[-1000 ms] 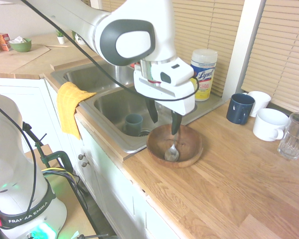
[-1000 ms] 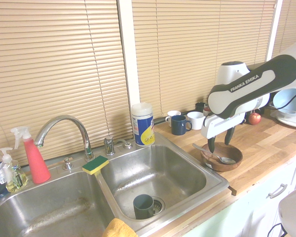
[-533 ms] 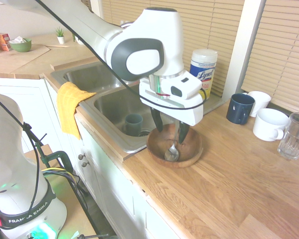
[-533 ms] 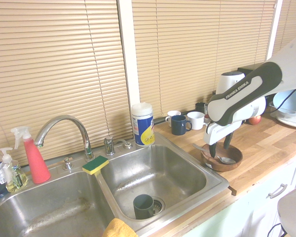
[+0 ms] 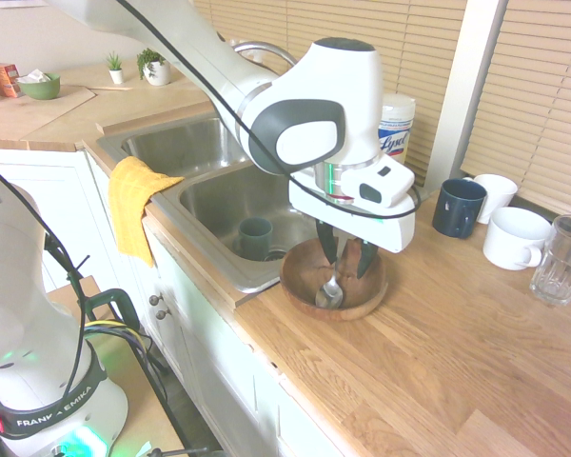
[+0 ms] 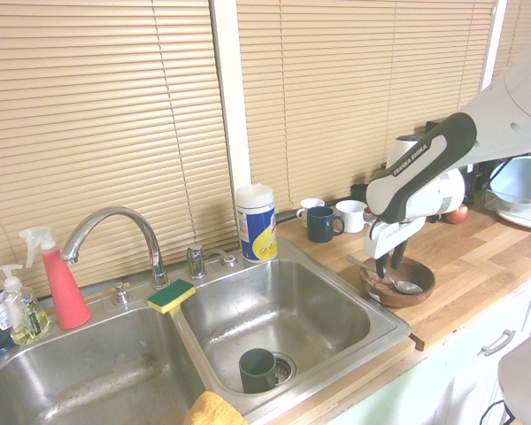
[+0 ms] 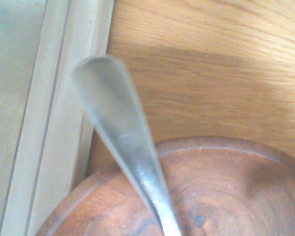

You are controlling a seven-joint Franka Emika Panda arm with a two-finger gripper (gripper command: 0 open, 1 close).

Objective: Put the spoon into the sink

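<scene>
Spoon (image 5: 329, 290) lies in the wooden bowl (image 5: 364, 297), just beside the sink (image 6: 292, 305), its handle leaning on the rim nearest the sink. The gripper (image 5: 347, 267) is down around that handle, fingers a little apart. I cannot tell if they pinch it yet. Lifting and dropping it in the sink are left. The arm hides the handle's middle.
</scene>
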